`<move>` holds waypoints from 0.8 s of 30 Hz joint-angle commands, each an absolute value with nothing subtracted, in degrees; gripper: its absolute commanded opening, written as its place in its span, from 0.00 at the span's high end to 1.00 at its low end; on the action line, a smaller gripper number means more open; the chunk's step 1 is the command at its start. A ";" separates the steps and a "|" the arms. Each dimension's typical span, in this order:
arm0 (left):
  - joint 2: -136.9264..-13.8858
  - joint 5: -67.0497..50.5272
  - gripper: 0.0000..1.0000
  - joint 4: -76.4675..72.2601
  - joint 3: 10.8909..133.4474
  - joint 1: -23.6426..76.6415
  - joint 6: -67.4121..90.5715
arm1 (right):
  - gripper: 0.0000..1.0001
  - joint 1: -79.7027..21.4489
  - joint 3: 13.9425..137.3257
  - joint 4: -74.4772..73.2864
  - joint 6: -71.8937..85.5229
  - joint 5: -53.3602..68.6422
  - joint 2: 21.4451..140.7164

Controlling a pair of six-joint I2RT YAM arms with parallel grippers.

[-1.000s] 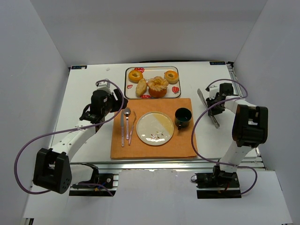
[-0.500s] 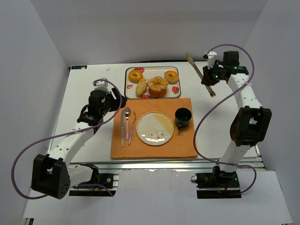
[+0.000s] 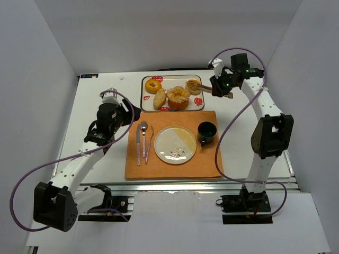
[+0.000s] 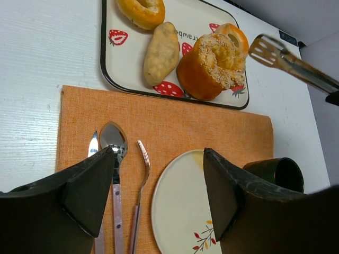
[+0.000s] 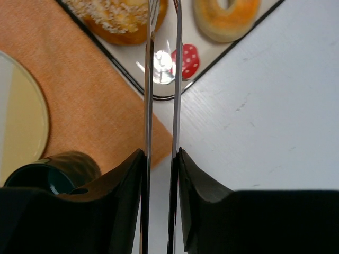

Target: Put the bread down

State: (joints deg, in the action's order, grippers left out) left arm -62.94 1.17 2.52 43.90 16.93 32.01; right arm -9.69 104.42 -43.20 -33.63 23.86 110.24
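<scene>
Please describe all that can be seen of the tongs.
The tongs look like shiny metal: two long thin arms ending in a slotted flat tip. The right gripper is shut on them, its fingers pressing the arms nearly together. They reach over the right end of the tray, tip near a donut; whether it touches cannot be told.

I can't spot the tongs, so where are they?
Top view: the tongs are held in the right gripper, tips over the tray's right end, by a doughnut.
</scene>
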 commanded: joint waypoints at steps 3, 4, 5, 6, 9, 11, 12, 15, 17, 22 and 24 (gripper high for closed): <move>-60.73 2.29 0.23 2.55 43.15 16.52 32.52 | 0.62 -9.49 111.09 -42.10 -39.63 16.27 110.65; -60.82 2.20 0.23 2.55 43.07 16.44 32.52 | 0.62 -9.49 111.18 -42.01 -40.16 15.82 110.83; -60.91 2.20 0.23 2.46 42.98 16.52 32.52 | 0.62 -9.49 111.09 -41.92 -40.60 15.12 110.74; -61.00 2.02 0.23 2.20 42.98 16.52 32.61 | 0.62 -9.49 110.75 -41.58 -40.78 14.77 110.66; -61.43 1.76 0.23 1.58 43.07 16.44 32.78 | 0.62 -10.19 108.55 -39.82 -41.92 13.19 110.13; -61.79 1.58 0.23 1.41 43.07 16.44 32.78 | 0.62 -10.81 106.27 -38.24 -43.33 11.43 109.78; -62.05 1.50 0.23 1.41 43.15 16.44 32.78 | 0.62 -11.51 105.65 -37.80 -43.77 10.82 109.78; -62.49 1.32 0.23 1.84 43.68 16.44 32.43 | 0.62 -12.39 105.29 -36.83 -44.91 9.93 110.21; -62.67 1.41 0.23 1.93 43.94 16.44 32.43 | 0.60 -12.66 105.29 -36.30 -45.78 9.15 110.74; -62.67 1.49 0.23 1.76 43.68 16.44 32.69 | 0.59 -13.18 108.01 -36.83 -47.37 8.61 113.20; -62.58 1.49 0.23 1.67 43.59 16.44 32.78 | 0.58 -13.53 108.37 -36.83 -48.07 8.27 113.73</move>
